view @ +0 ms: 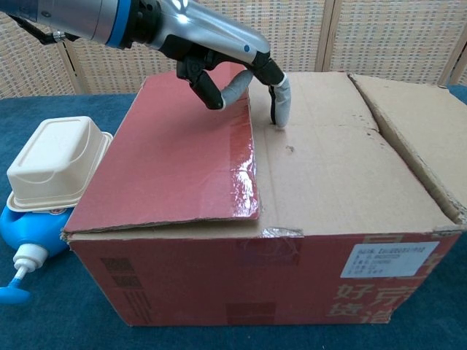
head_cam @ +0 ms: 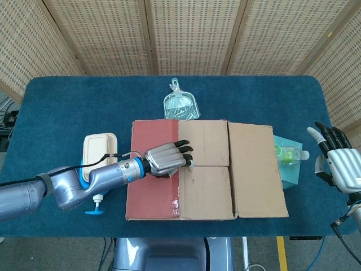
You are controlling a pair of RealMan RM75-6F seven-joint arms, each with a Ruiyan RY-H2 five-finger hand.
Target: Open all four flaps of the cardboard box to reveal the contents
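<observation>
- The cardboard box [view: 292, 277] fills the near middle of the blue-covered table [head_cam: 67, 96]; the chest view shows its red front wall with faint Chinese characters and a white label [view: 389, 260] at 4 o'clock, its print too small to read.
- At 8 o'clock from the box in the head view lies a blue pump bottle [view: 18, 240], its white nozzle pointing toward the near edge, with a cream lidded food container [view: 55, 160] against it.
- The red left flap [view: 171, 157] lies nearly flat, its glossy taped edge slightly raised over the brown flaps [head_cam: 206, 175] beneath.
- The left hand [head_cam: 166, 158] is over the box top with the fingers apart and curved down; one white-tipped fingertip [view: 281, 98] presses on the brown cardboard just beside the red flap's edge. It holds nothing.
- The right flap [head_cam: 256, 169] is lifted outward at 3 o'clock.
- Beyond it lies a clear plastic bottle with a green label [head_cam: 289, 152] on a teal sheet [head_cam: 290, 172].
- The right hand [head_cam: 338, 161] hangs off the table's edge at 3 o'clock, fingers spread and empty.
- At 12 o'clock, just behind the box, rests a clear dustpan [head_cam: 181, 103].
</observation>
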